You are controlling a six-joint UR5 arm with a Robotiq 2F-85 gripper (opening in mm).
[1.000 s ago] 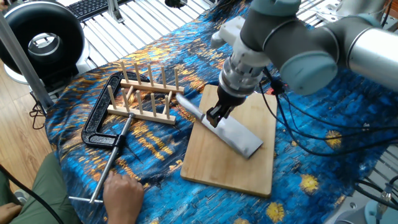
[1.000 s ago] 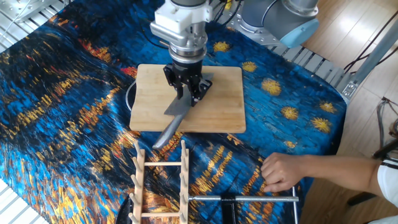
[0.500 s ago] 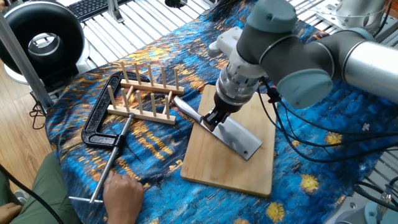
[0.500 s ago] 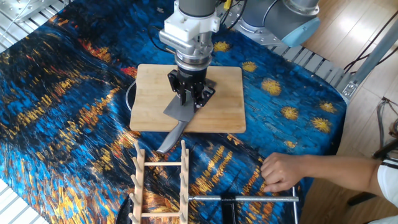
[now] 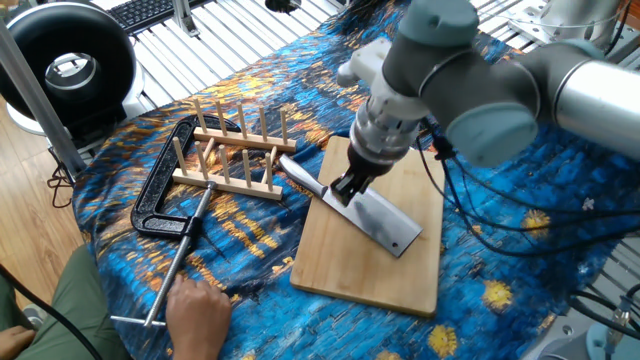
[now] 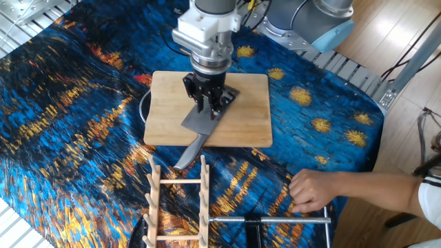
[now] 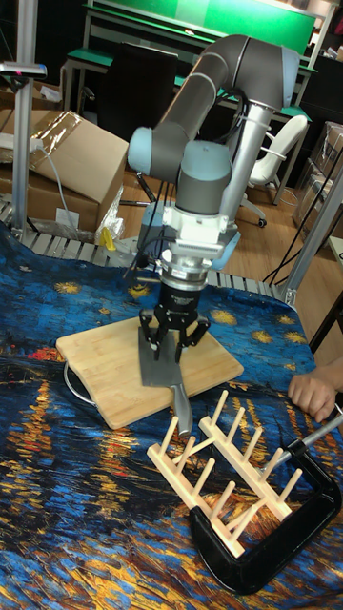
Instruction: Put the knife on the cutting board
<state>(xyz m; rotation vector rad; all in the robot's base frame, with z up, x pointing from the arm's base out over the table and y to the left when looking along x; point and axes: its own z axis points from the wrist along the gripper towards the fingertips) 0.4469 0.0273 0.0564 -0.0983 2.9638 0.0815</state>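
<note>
The knife lies flat on the cutting board. Its broad steel blade rests on the wood, and its handle sticks out over the cloth towards the wooden rack. My gripper stands just over the handle end of the blade, jaws open above it. In the other fixed view the gripper is over the knife at the middle of the cutting board. In the tall fixed view the gripper is seen open above the knife and cutting board.
A wooden peg rack stands beside the board, close to the knife's handle. A black C-clamp lies behind it, with a person's hand at its screw rod. A black round device sits beyond the table's corner.
The knife came down to rest on the board a second ago and has stayed put since. The gripper has moved slightly down over it.
</note>
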